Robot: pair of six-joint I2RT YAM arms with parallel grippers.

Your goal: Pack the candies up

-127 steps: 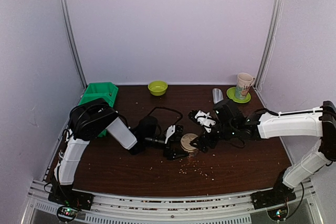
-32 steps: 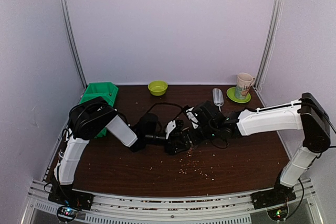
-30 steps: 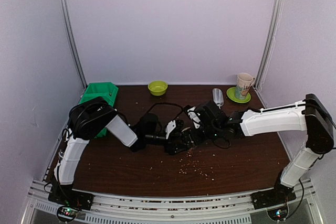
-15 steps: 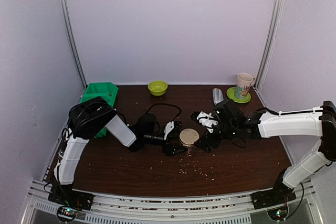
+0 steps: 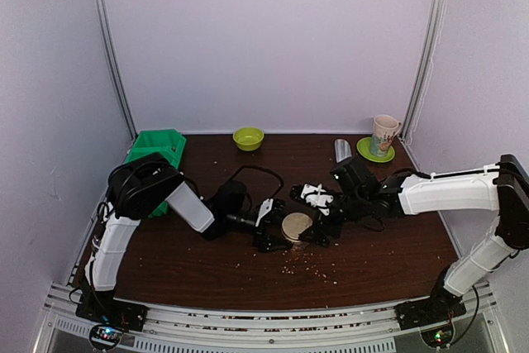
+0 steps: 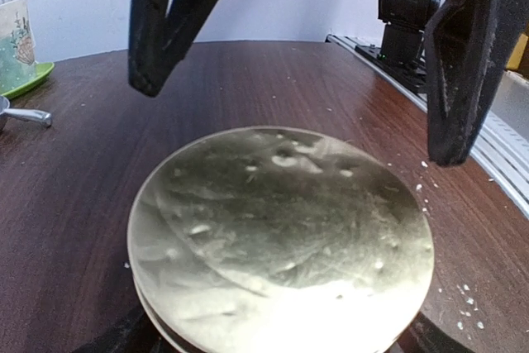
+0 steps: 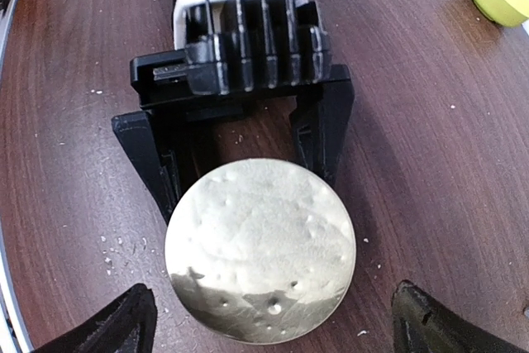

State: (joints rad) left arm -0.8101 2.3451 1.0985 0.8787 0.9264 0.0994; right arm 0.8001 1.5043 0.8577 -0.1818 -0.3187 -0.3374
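Observation:
A jar with a round gold metal lid (image 5: 296,226) stands mid-table; the lid fills the left wrist view (image 6: 281,237) and the right wrist view (image 7: 260,250). The candies are hidden; none show in any view. My left gripper (image 5: 279,236) reaches in from the left, its black fingers (image 7: 318,134) set against both sides of the jar below the lid. My right gripper (image 5: 316,226) is open wide, its fingertips (image 7: 124,320) apart on either side of the lid and clear of it. It shows from the front in the left wrist view (image 6: 306,88).
A green bin (image 5: 157,150) stands at the far left, a yellow-green bowl (image 5: 248,138) at the back, and a cup on a green saucer (image 5: 384,134) at the back right with a metal scoop (image 5: 342,150) beside it. Pale crumbs (image 5: 310,266) lie in front of the jar.
A second ago my right gripper covered the lid. It then drew back to the right, baring the lid, and has now come left again to straddle it. The left arm barely moved.

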